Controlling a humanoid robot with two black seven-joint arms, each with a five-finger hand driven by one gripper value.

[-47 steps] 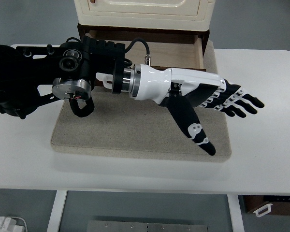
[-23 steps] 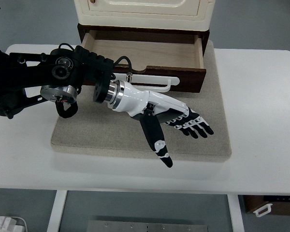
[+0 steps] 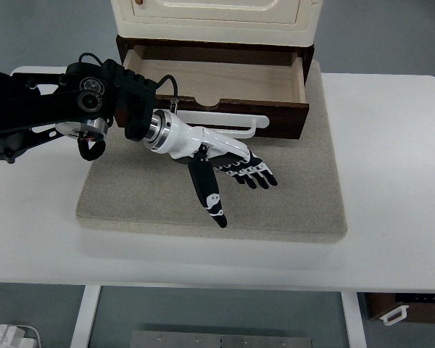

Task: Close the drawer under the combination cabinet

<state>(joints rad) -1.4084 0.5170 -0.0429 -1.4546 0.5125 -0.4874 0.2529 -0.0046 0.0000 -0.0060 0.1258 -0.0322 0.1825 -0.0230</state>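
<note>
The white table [image 3: 391,181] carries a grey mat [image 3: 130,203], and at the mat's far edge stands the cream combination cabinet [image 3: 217,18] on its dark wooden base. The drawer [image 3: 225,80] under it is pulled well out toward the near side, its pale inside bare and its dark front carrying a white bar handle [image 3: 239,117]. The left hand [image 3: 217,156] hovers over the mat just near of that front, fingers [image 3: 254,174] stretched flat and holding nothing, thumb pointing toward the near edge; whether it touches the drawer front is hard to judge from above. The right hand is not in view.

To close the drawer well, the flat fingers or palm should meet the front near its middle, around the handle, and push straight toward the cabinet; an off-centre push would likely skew the drawer or shift the cabinet on the mat.

No brand, label or writing is readable.
</note>
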